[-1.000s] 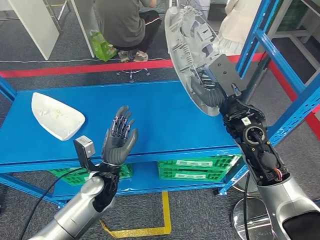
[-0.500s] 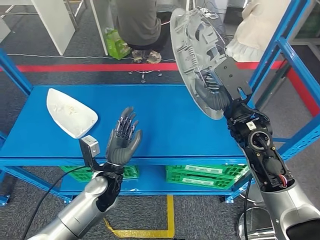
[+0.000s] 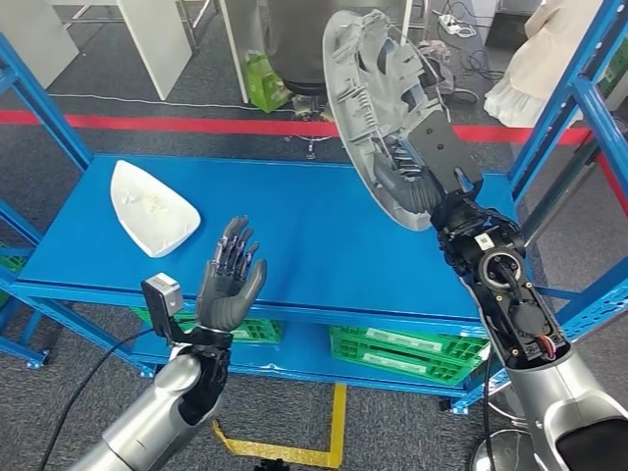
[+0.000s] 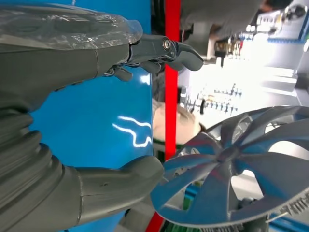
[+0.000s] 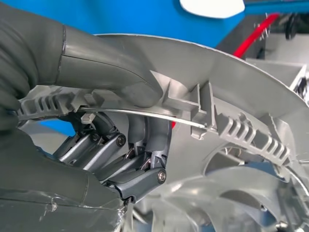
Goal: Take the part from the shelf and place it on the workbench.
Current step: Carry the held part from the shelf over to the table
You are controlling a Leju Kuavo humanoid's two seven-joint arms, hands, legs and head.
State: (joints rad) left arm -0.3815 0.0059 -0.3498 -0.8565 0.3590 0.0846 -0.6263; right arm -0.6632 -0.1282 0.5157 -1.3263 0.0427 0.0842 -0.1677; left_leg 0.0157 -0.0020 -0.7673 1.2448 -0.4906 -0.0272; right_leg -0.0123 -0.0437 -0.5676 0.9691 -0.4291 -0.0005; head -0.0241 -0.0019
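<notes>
The robot's right hand [image 3: 408, 186] grasps a round grey hubcap [image 3: 374, 93] by its lower rim, thumb on one face and fingers [image 5: 109, 150] hooked through the ribbed back, holding it tilted in the air above the blue workbench [image 3: 326, 245]. The left hand [image 3: 230, 280] is raised with fingers spread, holding nothing. A white curved part [image 3: 152, 206] lies on the bench beyond the left hand.

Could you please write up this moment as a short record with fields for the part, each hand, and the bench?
Part: silver wheel cover, held tilted on edge in the air above the right end of the bench
Right hand: grips the cover's lower rim
Left hand: holds nothing, fingers apart, raised at the bench's front edge
Blue workbench: white curved part lies at its left end
</notes>
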